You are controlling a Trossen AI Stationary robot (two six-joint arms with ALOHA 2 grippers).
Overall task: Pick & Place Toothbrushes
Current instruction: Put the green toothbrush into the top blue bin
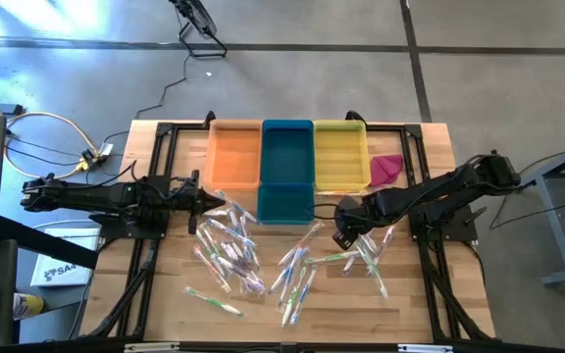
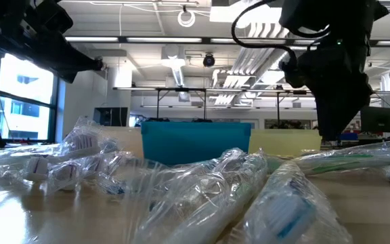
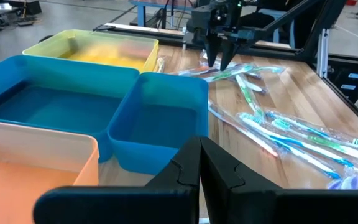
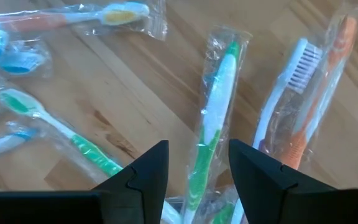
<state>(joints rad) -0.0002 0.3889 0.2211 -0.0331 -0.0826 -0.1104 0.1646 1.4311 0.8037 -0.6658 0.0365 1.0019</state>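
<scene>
While the bins (image 1: 287, 157) lie bare, the right pincer (image 4: 197, 168) straddles, unclosed, a green toothbrush (image 4: 215, 118).

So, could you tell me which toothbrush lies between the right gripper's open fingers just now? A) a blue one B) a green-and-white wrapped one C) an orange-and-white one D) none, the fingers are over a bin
B: in the right wrist view the green-and-white wrapped toothbrush runs lengthwise into the gap between the open fingers of the right gripper, with the orange-and-white toothbrush off to one side.
</scene>
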